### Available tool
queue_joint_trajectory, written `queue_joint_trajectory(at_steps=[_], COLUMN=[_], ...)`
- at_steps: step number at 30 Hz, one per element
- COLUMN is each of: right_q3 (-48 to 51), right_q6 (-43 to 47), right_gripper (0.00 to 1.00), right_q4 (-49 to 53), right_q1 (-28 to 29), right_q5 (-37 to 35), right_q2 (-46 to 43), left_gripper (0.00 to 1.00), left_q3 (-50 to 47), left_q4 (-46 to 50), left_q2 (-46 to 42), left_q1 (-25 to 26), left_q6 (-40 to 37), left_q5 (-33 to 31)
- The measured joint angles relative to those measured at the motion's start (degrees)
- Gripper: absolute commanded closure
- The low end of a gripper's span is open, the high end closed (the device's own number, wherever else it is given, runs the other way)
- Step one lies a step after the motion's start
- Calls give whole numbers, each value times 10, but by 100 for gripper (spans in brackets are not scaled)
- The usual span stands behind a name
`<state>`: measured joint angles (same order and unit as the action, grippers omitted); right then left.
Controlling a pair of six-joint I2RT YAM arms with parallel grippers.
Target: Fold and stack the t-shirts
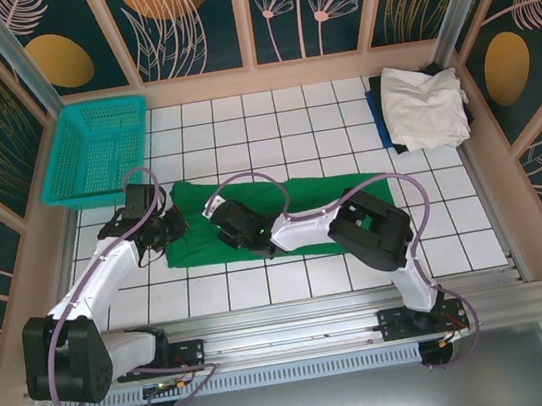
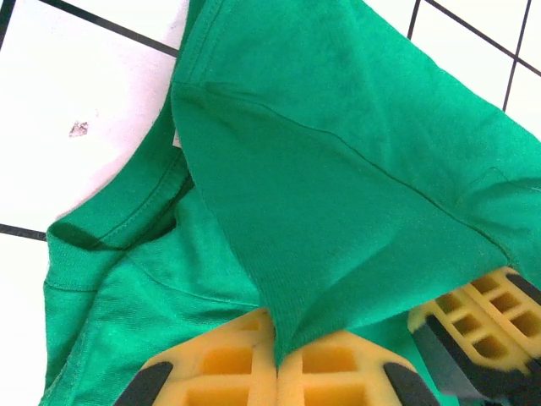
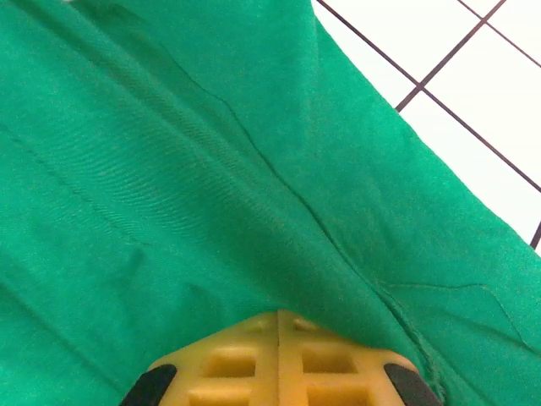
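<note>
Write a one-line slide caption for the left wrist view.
Left gripper shut on a fold of the green t-shirt, above the white tiled table.

Bright, even light — sharp focus

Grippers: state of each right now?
Left gripper: closed, pinching a fold of the green shirt.
Right gripper: closed, pinching the green shirt too.
</note>
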<state>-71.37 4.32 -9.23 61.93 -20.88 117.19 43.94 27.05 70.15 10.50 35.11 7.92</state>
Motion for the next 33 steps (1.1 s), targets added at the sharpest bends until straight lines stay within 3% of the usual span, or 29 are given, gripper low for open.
queue_joint_trajectory(at_steps=[1, 3, 4, 7, 10, 13, 16, 25, 29, 33], right_q3=[4, 8, 7, 7, 0, -14, -15, -47, -62, -64], right_q6=[-5, -22, -32, -52, -64, -77, -80, -79, -80, -81], right_gripper=[100, 81, 77, 70, 73, 62, 57, 56, 78, 84], right_q4=[0, 0, 0, 2, 11, 17, 22, 39, 53, 61], right_q1=[-2, -9, -15, -28, -37, -37, -37, -37, -37, -37], right_q5=[13, 45, 62, 93, 106, 116, 129, 132, 124, 116], right_q2=[-7, -19, -21, -22, -18, -3, 3, 43, 57, 56], left_gripper=[100, 100, 100, 100, 100, 100, 100, 100, 100, 100], left_q3=[0, 0, 0, 0, 0, 0, 0, 0, 0, 0], left_q4=[0, 0, 0, 0, -1, -2, -3, -10, -11, -11], left_q2=[0, 0, 0, 6, 17, 22, 23, 35, 35, 35], left_q1=[0, 0, 0, 0, 0, 0, 0, 0, 0, 0], left_q6=[0, -2, -3, -4, -6, -6, -6, -10, -11, -11], left_q5=[0, -1, -2, -5, -5, -7, -8, -9, -9, -9])
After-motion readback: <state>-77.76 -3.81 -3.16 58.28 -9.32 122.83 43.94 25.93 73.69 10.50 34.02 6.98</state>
